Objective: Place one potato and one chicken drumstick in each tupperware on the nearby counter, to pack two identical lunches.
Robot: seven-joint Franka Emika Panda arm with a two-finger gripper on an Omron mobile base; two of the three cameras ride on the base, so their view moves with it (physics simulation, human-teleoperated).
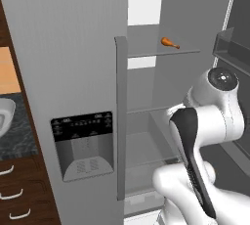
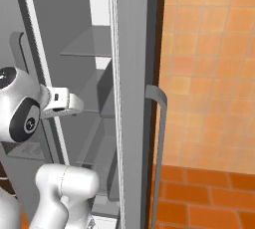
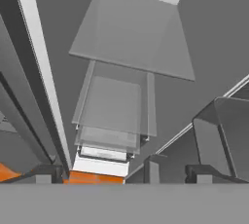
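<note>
A single chicken drumstick (image 1: 170,43) lies on an upper glass shelf (image 1: 161,52) inside the open refrigerator (image 1: 73,48). It is small, orange-brown and club-shaped, with the plump end to the left and the thin bone end pointing right. At the far left of the left base view, a pale tupperware (image 1: 4,116) sits on the dark marbled counter (image 1: 19,136) above brown drawers (image 1: 22,190). The gripper (image 3: 120,173) points down into the fridge interior, its fingers spread wide and holding nothing.
</note>
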